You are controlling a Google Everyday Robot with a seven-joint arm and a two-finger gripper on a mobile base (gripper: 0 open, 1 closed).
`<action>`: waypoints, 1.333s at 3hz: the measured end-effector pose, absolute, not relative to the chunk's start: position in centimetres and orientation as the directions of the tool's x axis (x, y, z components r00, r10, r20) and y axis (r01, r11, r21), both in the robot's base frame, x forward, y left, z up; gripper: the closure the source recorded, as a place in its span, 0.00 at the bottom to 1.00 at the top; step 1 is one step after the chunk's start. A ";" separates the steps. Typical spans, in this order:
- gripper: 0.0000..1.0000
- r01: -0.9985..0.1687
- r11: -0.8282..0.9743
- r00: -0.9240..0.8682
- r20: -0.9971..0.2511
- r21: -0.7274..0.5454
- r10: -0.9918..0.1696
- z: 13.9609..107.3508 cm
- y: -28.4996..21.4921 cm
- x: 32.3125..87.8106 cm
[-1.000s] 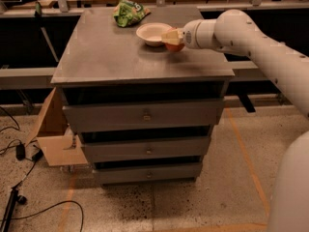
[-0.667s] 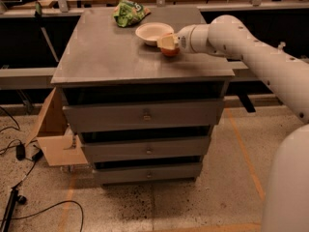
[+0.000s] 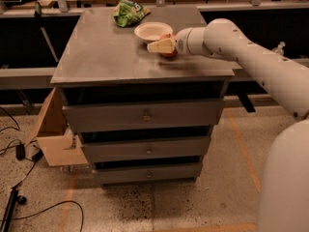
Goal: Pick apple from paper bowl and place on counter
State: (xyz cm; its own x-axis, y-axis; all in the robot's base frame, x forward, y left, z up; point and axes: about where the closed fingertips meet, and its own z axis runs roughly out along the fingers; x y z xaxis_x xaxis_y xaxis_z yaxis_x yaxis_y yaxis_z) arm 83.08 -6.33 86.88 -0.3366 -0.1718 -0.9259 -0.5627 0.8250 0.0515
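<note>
The white arm (image 3: pixel 231 40) reaches in from the right across the large, flat, matte grey counter (image 3: pixel 108 52), and its two-finger gripper (image 3: pixel 165 46) sits low over the top, just at the near-right edge of the small, shallow, white paper bowl (image 3: pixel 145 28). The gripper is open around the small, round, reddish-pink apple (image 3: pixel 169 53): one tan finger lies across the side of the fruit facing me, with red showing above and below it.

So the apple is out of the bowl, just beside its rim and over bare grey surface. From here I can't quite tell whether it is resting on the counter or hanging a shade above it. The low, sideways reach makes sense to me. With the fingers level, the fruit could be set down without dropping or rolling, and the spot is close enough to the bowl that little travel was needed. I'd judge the placing step is at hand. The risk is a round fruit rolling toward the front edge.

Behind the bowl lies a crumpled green snack bag (image 3: pixel 129 12), well clear of the gripper. It carries some pale print, but none of it can be read. The three grey drawers (image 3: pixel 145 115) below have small pulls and no labels that I can see. A brown cardboard box (image 3: pixel 53 134) leans against the cabinet's left side, also unmarked.
</note>
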 end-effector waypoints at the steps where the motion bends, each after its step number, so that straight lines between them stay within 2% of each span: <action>1: 0.00 -0.520 0.853 -0.330 -0.932 0.048 -0.149 87.9 -8.5 82.6; 3: 0.00 -0.348 0.937 -0.172 -0.985 0.029 -0.033 95.1 -17.3 76.1; 4: 0.00 -0.288 0.957 -0.118 -0.993 0.032 -0.002 96.5 -20.3 75.4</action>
